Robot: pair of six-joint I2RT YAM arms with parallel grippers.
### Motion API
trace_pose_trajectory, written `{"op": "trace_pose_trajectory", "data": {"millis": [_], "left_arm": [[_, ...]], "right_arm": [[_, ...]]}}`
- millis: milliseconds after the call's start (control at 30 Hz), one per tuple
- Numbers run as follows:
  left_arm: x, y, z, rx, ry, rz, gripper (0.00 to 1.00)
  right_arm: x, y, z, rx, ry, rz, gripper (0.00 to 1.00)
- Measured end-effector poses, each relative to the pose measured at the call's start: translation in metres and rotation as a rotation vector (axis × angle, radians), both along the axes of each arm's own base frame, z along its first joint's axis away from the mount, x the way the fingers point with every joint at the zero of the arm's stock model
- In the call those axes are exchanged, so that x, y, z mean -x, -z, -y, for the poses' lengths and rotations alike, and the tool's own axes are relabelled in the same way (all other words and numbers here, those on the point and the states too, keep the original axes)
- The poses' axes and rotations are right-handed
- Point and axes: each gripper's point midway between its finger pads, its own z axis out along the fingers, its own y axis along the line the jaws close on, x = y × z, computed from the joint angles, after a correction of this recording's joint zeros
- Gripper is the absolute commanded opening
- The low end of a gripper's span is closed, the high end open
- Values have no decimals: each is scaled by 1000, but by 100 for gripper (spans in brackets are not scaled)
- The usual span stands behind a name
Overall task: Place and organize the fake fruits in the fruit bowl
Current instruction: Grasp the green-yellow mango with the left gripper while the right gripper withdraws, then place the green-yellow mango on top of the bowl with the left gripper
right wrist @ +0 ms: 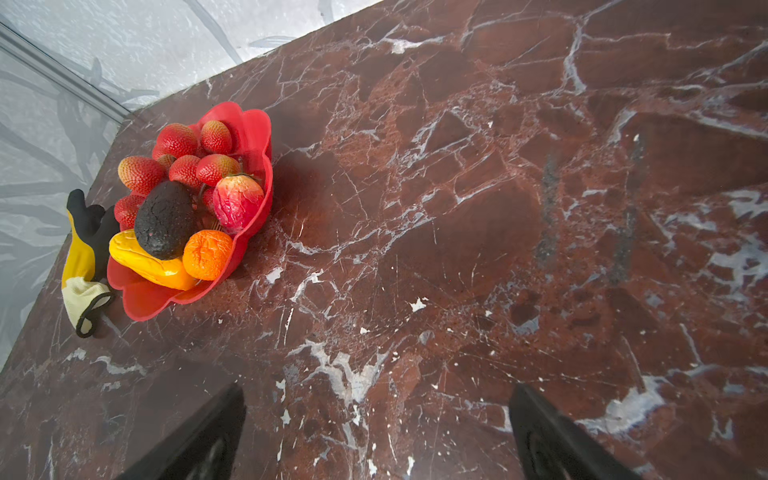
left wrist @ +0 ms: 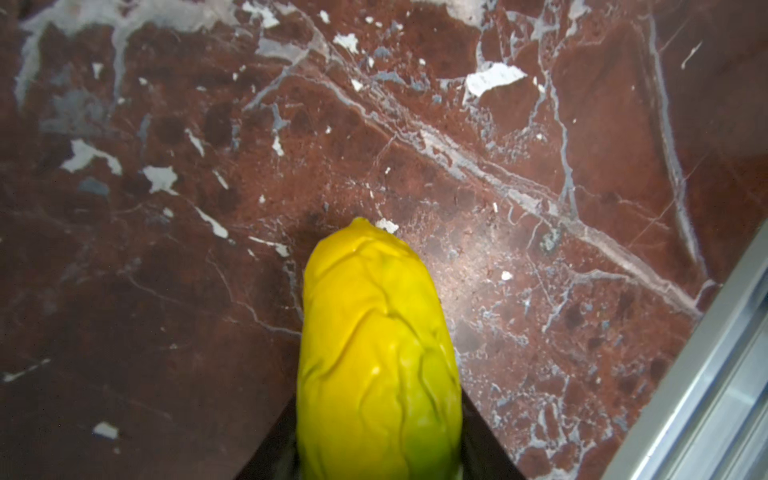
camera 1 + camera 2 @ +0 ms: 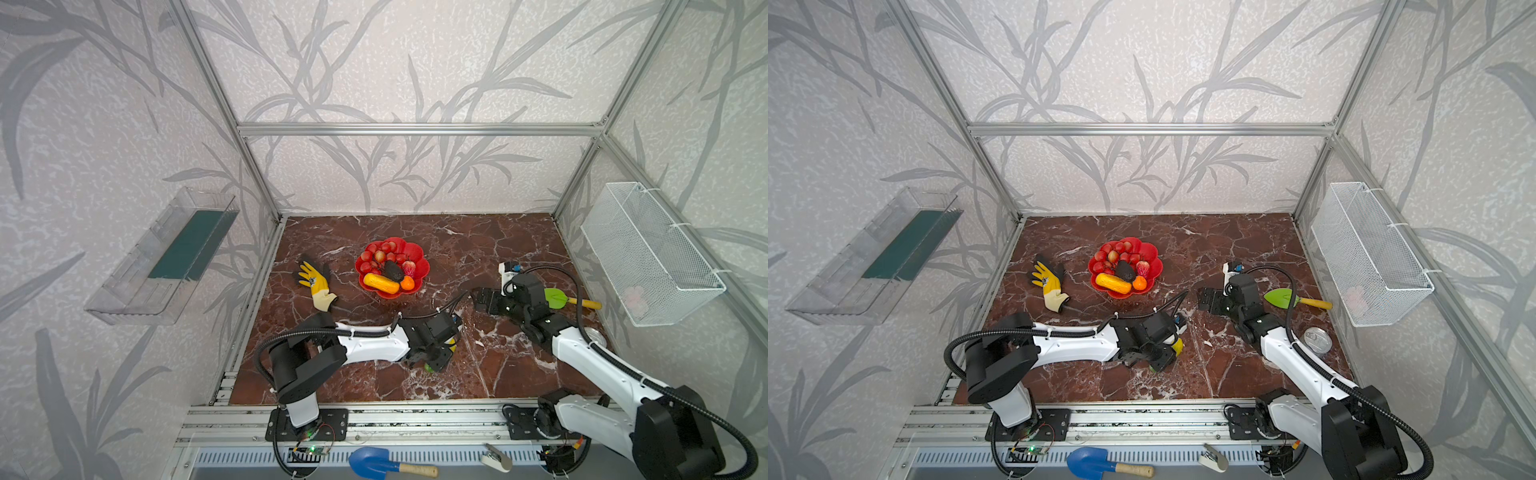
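Note:
My left gripper (image 3: 436, 360) is shut on the green-yellow mango (image 2: 378, 353); a black finger presses on each side of it. The mango's yellow end (image 3: 1178, 346) pokes out beside the gripper low over the front middle of the table. The red fruit bowl (image 3: 419, 254) stands at the back middle and holds the red bunch (image 3: 378, 253), black avocado (image 3: 392, 270), yellow-orange oblong (image 3: 380, 282), tiny orange (image 3: 407, 283) and red-pink apple (image 3: 409, 268). My right gripper (image 3: 478, 299) hovers open and empty to the right of the bowl (image 1: 253, 124), fingers (image 1: 208, 436) spread wide.
A yellow-and-black glove (image 3: 318, 282) lies left of the bowl. A green trowel (image 3: 559, 298) and a metal tin (image 3: 1317, 340) lie behind my right arm. A white mesh basket (image 3: 648, 253) hangs on the right wall, a clear tray (image 3: 166, 257) on the left wall.

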Motion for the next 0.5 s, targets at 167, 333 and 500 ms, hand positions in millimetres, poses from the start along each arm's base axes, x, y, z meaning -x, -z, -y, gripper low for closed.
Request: {"op": "trace_pose_trajectory", "data": {"millis": [167, 333, 500], "left_arm": [[-17, -20, -7, 17, -47, 64, 38], [-77, -75, -30, 116, -172, 175, 38], [-157, -119, -59, 187, -317, 286, 38]], "right_arm": [[0, 1, 1, -2, 0, -2, 99], [0, 2, -1, -18, -2, -1, 99], [1, 6, -2, -27, -4, -12, 99]]}}
